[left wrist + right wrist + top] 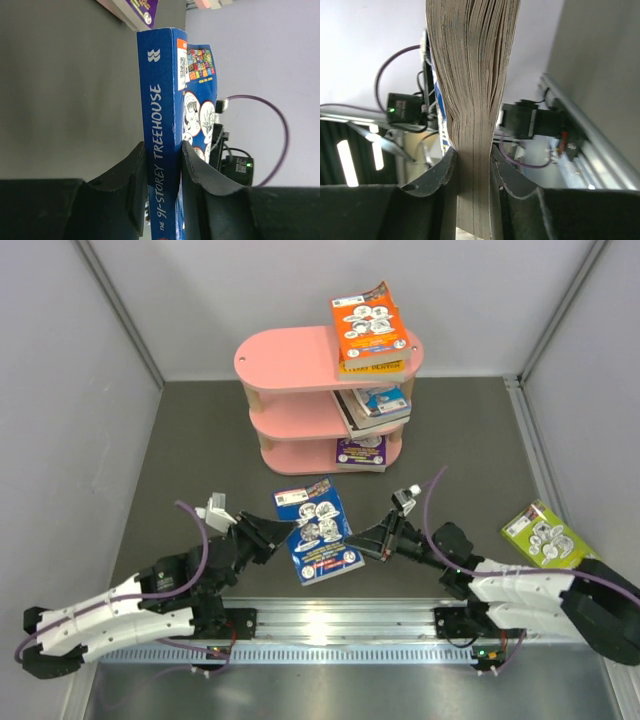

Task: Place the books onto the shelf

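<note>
Blue book [318, 530] held mid-frame, below the pink shelf [290, 355]; left tool [284, 531] clamps its spine, right tool [360, 542] pinches the page edge; probably a handover for a better grip.

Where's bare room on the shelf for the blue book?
Left part of each shelf tier is bare: top beside the orange books, middle beside its stack, bottom beside the purple book. Right ends are crowded. Front centre too: left claw and right claw clamp the blue book.
</note>
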`<action>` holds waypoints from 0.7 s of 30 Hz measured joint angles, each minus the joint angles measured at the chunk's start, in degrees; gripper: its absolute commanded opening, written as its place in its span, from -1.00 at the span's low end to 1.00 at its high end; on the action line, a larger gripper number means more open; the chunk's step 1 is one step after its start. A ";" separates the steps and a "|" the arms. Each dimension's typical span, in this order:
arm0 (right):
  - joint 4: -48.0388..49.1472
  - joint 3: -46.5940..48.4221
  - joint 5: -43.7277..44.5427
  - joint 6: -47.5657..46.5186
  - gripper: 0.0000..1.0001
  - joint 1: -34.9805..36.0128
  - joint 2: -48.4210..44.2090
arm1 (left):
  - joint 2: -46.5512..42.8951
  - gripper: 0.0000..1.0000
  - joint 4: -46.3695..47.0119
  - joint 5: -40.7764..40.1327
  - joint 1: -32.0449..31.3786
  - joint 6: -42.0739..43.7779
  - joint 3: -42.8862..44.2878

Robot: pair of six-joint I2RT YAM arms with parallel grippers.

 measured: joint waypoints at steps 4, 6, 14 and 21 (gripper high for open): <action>-20.31 4.20 -0.15 -8.22 -1.00 -2.36 -9.62 | 1.70 -0.70 2.56 -1.42 0.00 0.26 -1.66; -29.27 7.76 -1.60 -11.41 -1.00 -5.22 -11.78 | 4.61 -0.63 4.31 -3.41 0.15 0.87 -0.98; -38.82 12.98 -10.32 -16.06 -1.00 -16.72 -6.69 | 20.46 0.74 3.21 -8.35 0.85 8.35 8.20; -39.34 11.32 -8.70 -14.53 -1.00 -21.42 2.54 | 22.38 0.97 -3.30 -8.41 0.96 11.52 9.20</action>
